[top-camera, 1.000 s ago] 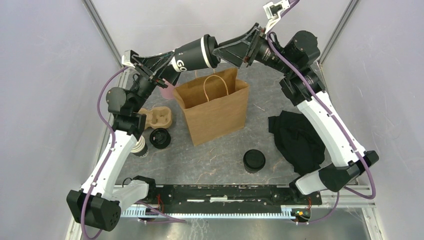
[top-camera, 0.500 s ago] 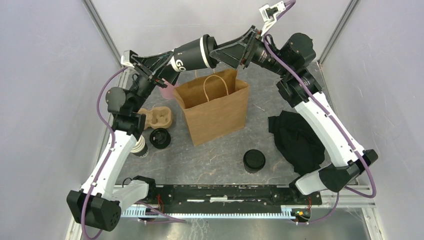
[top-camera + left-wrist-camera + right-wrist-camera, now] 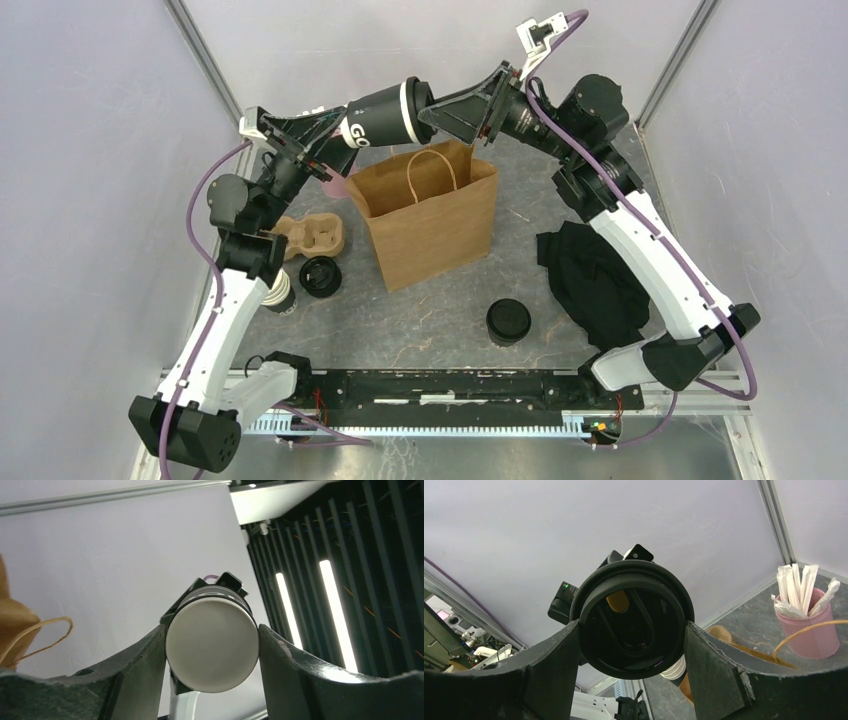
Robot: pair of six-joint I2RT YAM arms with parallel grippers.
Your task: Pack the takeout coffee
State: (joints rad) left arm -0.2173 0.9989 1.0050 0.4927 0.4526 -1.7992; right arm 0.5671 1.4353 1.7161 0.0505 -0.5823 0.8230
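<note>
One takeout coffee cup, dark with a pale band and a black lid, hangs on its side above the open brown paper bag. My left gripper is shut on its base end; in the left wrist view the pale cup bottom fills the gap between both fingers. My right gripper stands around the lid end, and its fingers press both sides of the black lid. Another lidded cup stands on the table in front of the bag.
A cardboard cup carrier lies left of the bag, with a black lid and a dark cup beside it. A black cloth lies at the right. A pink cup of white sticks stands behind the bag.
The right gripper's jaws have narrowed onto the lid. The cup and both grippers have stayed nearly still above the bag.
</note>
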